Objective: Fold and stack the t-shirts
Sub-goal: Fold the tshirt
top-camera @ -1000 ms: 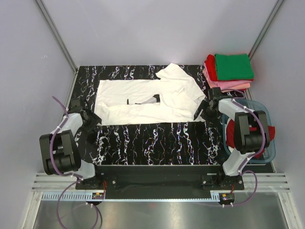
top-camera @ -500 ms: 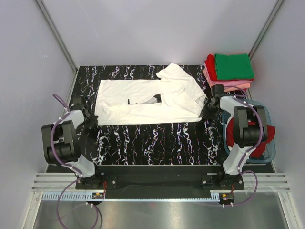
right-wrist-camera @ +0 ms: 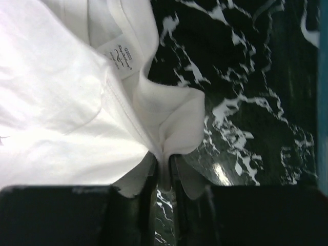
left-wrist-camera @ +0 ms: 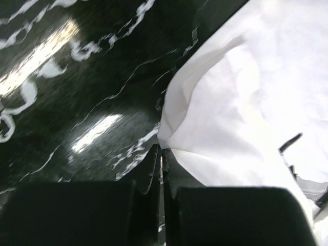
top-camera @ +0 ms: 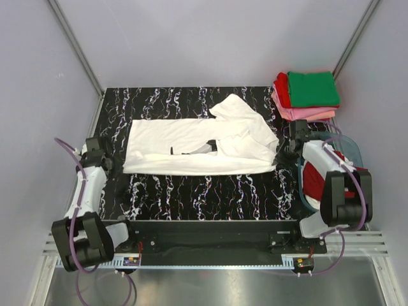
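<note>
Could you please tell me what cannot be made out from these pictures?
- Top view: the print on the white t-shirt shows only as small dark marks, too small to read.
- Left wrist view: the right edge cuts off the print.
- Top view: the right arm covers most of the tub; only red and white cloth shows inside.
- Top view: the green shirt on the stack hides how many lie beneath.

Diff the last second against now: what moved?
The left gripper and right gripper, jaws shut on the ends of the white t-shirt, rose and drew slightly apart, pulling it taut and slightly nearer. The folded stack and tub stayed put.
</note>
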Robot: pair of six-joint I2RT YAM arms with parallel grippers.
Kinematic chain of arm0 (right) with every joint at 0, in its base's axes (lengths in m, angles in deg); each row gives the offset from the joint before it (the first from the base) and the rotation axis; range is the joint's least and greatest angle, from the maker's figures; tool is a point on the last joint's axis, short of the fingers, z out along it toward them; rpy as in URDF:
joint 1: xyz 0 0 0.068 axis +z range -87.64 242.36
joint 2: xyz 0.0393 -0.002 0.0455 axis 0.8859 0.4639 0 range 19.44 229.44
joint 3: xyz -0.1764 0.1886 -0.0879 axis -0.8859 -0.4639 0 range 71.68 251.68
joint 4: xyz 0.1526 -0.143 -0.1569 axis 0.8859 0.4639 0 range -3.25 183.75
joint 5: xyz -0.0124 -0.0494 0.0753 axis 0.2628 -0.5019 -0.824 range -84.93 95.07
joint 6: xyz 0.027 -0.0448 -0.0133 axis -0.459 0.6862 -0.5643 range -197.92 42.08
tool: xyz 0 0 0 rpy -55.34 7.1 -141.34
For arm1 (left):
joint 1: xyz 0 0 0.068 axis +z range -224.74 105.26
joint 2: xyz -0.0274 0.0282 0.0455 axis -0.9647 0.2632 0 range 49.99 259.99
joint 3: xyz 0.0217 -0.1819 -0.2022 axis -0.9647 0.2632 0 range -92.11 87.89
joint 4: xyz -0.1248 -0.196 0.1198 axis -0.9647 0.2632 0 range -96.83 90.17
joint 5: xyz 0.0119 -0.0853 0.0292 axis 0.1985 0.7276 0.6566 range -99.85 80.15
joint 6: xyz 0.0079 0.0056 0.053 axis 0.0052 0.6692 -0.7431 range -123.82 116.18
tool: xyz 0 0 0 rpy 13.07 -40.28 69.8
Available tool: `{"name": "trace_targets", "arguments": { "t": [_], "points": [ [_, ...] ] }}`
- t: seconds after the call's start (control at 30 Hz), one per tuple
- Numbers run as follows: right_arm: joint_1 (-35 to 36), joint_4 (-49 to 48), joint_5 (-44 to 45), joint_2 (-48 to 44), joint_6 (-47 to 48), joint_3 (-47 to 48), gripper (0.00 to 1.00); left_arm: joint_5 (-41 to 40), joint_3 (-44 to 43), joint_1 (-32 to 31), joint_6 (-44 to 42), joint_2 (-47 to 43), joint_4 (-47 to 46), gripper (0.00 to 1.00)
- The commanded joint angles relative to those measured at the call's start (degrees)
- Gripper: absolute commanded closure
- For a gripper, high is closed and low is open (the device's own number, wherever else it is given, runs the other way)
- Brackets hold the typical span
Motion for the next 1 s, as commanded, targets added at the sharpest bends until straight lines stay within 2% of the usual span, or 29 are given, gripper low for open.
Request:
{"name": "trace_targets", "arguments": {
  "t": [0.0,0.03,0.07,0.1,0.17,0.2,0.27,0.3,0.33,0.4,0.43,0.47,0.5,0.53,0.57,0.6,0.63,0.67,0.7,0.73,0.8,0.83,0.87,0.93,0.97],
  "points": [
    [-0.13,4.69,2.77,-8.30,-0.46,-4.37,0.77,-0.92,3.42,1.82,-1.40,-5.92,6.32,0.94],
    [-0.22,6.18,3.21,-9.88,-0.38,-5.77,0.76,-0.57,3.60,0.95,-0.44,-7.25,7.80,0.87],
    [-0.13,6.97,4.43,-13.02,-0.37,-6.13,0.75,1.44,2.56,0.68,-0.78,-8.57,8.78,0.84],
    [-0.13,7.94,4.97,-14.45,-1.33,-6.31,0.68,2.07,1.94,0.77,-0.17,-10.75,10.44,0.79],
    [-0.05,8.65,3.67,-18.48,-1.96,-6.05,0.59,3.47,0.36,2.17,-0.60,-12.79,13.70,0.59],
    [-0.04,10.13,3.74,-19.46,-3.26,-4.83,0.42,3.39,-2.78,2.87,-1.21,-13.93,14.67,0.33],
    [-0.13,10.94,3.13,-22.09,-3.54,-1.06,0.20,2.00,-6.58,4.71,-3.05,-14.03,16.78,0.19],
    [-0.13,9.89,3.13,-22.46,-3.28,0.71,0.15,1.99,-10.51,5.25,-3.67,-13.33,16.87,0.12],
    [-0.13,8.75,2.78,-22.46,-2.49,2.38,0.08,2.42,-11.85,5.69,-4.20,-12.98,15.39,0.09],
    [-0.04,5.95,1.81,-18.96,0.13,8.52,0.01,6.53,-14.06,5.87,-6.66,-11.05,11.62,0.07],
    [-0.13,5.14,1.02,-16.60,1.46,13.94,0.00,8.99,-14.41,5.87,-7.71,-9.91,6.81,0.06],
    [-0.13,4.79,-0.64,-9.87,3.82,17.13,0.00,14.41,-15.20,5.87,-10.51,-8.24,5.11,0.06],
    [-0.13,4.44,-1.61,-5.89,4.89,20.55,0.00,16.38,-16.16,5.87,-11.67,-3.96,3.79,0.06],
    [-0.05,4.96,-2.66,-1.76,5.59,28.68,0.00,17.53,-19.05,5.95,-12.55,-1.49,3.86,0.06],
    [-0.13,5.31,-6.24,6.63,7.78,32.85,0.02,18.15,-20.29,5.95,-13.51,0.89,3.69,0.07],
    [-0.05,4.35,-8.19,10.81,8.32,36.72,0.03,18.25,-21.78,5.87,-13.44,5.44,3.43,0.07],
    [-0.04,4.26,-9.69,14.77,8.41,45.20,0.04,18.16,-24.15,5.95,-13.26,7.57,3.08,0.09],
    [-0.04,3.74,-14.23,22.55,9.37,49.46,0.05,18.85,-24.87,5.87,-12.65,9.42,2.03,0.09],
    [0.04,2.95,-15.32,26.54,9.12,53.59,0.05,19.64,-25.14,5.87,-12.21,12.57,-1.98,0.09],
    [0.04,3.20,-19.33,34.50,9.03,63.20,0.06,20.17,-25.40,5.95,-11.68,14.08,-4.46,0.09],
    [0.04,3.81,-22.26,42.63,8.42,73.53,0.09,21.06,-26.01,5.87,-10.63,19.86,-11.39,0.07],
    [0.04,3.64,-25.93,50.41,7.81,83.50,0.09,21.93,-27.32,5.95,-10.01,22.51,-12.12,0.07],
    [0.04,3.64,-27.27,54.40,7.02,88.74,0.11,23.76,-30.90,5.95,-9.75,28.45,-12.31,0.08],
    [0.04,3.21,-27.90,64.84,5.96,102.33,0.12,25.62,-34.96,5.78,-9.05,34.19,-11.52,0.09],
    [-0.13,-0.36,-28.07,67.16,4.39,104.50,0.15,27.89,-38.20,5.87,-8.78,38.57,-10.04,0.11]
  ]
}}
